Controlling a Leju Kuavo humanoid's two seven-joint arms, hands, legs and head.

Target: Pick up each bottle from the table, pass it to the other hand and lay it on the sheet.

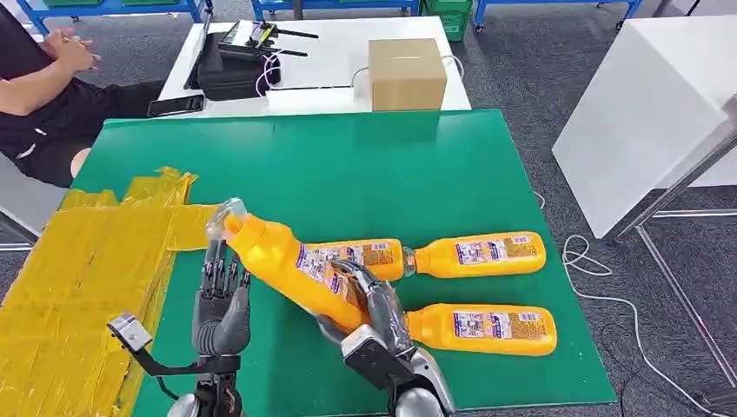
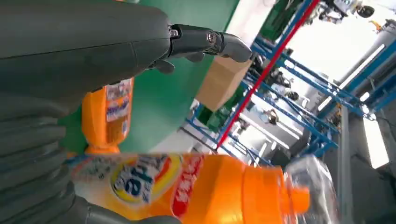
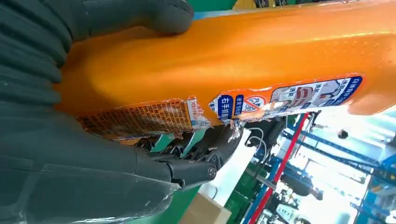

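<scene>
Nearest the robot, at 6 o'clock of the green table mat [image 1: 348, 165], the right hand [image 1: 369, 304] wraps its dark fingers around the lower body of a raised orange plastic bottle with a torn printed label [image 1: 287, 265]; the right wrist view shows the thumb [image 3: 140, 16] over one side of that bottle and the fingers [image 3: 205, 149] curled under the other. The bottle tilts up toward 10 o'clock, its clear-wrapped cap end at the tips of the left hand [image 1: 222, 295], which stands upright just beside it with fingers spread apart and nothing plainly gripped. In the left wrist view the bottle's neck lies past the palm while the fingers [image 2: 205, 39] reach out straight and free of it.

At 9 o'clock lies the crinkled yellow taped sheet [image 1: 87, 278], covering the mat's left edge and bare of bottles. Bare green lies between the sheet and the hands.

At 3 o'clock three more orange bottles lie flat: one bottle behind the held one [image 1: 369, 256], a second bottle with its cap to the first one's base, and a third bottle nearer the front edge [image 1: 482, 330], close to the mat's right border. The mat's far half is open green.

At 12 o'clock, past the mat, a closed brown cardboard box [image 1: 407, 74] sits on a white table [image 1: 330, 82] with a black device and cables [image 1: 239, 56]. A seated person's arm [image 1: 43, 74] shows at 10 o'clock.
</scene>
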